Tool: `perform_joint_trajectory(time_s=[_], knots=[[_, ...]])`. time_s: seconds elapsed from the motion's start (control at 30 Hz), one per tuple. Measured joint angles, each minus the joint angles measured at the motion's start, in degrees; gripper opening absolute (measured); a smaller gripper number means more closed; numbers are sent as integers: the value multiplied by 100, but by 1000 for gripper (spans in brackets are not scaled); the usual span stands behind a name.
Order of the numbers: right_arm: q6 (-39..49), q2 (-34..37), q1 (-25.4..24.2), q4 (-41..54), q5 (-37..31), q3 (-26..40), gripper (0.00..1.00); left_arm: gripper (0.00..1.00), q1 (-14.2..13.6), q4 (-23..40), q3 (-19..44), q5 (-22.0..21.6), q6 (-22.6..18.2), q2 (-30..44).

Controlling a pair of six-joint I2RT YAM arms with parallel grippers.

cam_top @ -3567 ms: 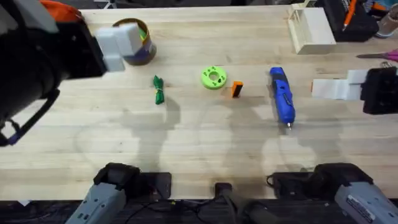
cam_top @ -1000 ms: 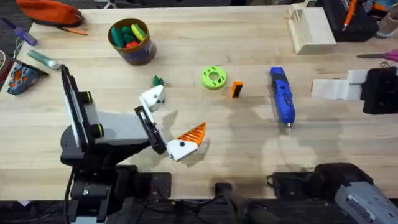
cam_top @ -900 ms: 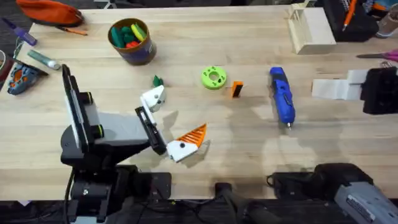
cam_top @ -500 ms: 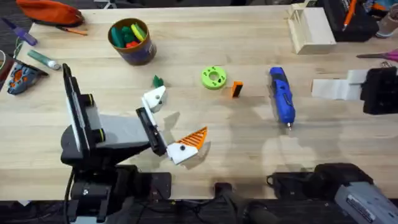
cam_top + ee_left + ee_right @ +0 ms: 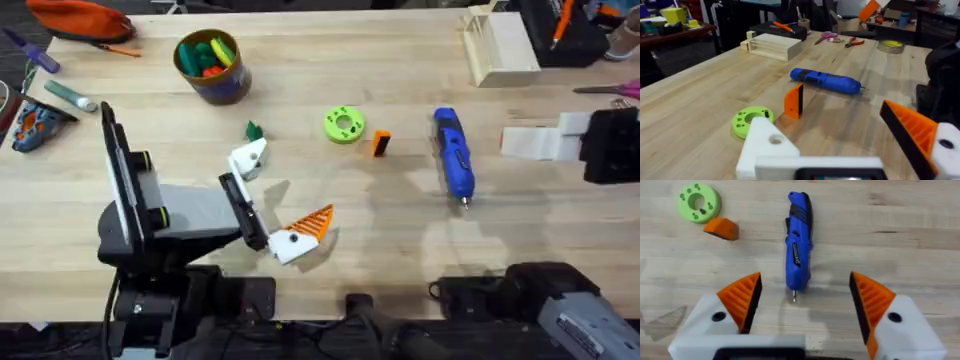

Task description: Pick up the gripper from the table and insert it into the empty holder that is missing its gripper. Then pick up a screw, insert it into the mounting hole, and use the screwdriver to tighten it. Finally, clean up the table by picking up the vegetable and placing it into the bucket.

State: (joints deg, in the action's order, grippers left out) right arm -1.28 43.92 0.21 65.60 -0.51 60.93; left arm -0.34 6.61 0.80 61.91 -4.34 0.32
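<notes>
Left pincer (image 5: pixel 272 200) lowered; toy-filled bucket (image 5: pixel 212 68)

Lime disc (image 5: pixel 343 124), wooden box (image 5: pixel 499 44), perhaps scissors (image 5: pixel 622 90).

The table (image 5: pixel 400 250) is pale, matt wood with visible grain, and the box (image 5: pixel 500 45) on it is the same kind of light wood. The screwdriver (image 5: pixel 798 242) has a smooth, slightly glossy blue plastic body and a thin metal bit. The gripper (image 5: pixel 794 101) is matt orange plastic, the disc (image 5: pixel 343 125) matt lime plastic, and the holder (image 5: pixel 767 147) smooth white plastic.
</notes>
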Motion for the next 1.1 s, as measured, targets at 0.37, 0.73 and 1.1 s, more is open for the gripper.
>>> perform_joint_trajectory(time_s=[0.37, 0.73, 1.1], knots=[[0, 0, 0, 2, 0, 0, 993, 985, 0, 1, 0, 0, 0, -1], [-2, 0, 0, -61, 15, 0, 993, 985, 0, 0, 0, 0, 0, -2], [-865, 306, 53, 293, 14, 83, 993, 985, 0, 0, 0, 0, 0, 0]])
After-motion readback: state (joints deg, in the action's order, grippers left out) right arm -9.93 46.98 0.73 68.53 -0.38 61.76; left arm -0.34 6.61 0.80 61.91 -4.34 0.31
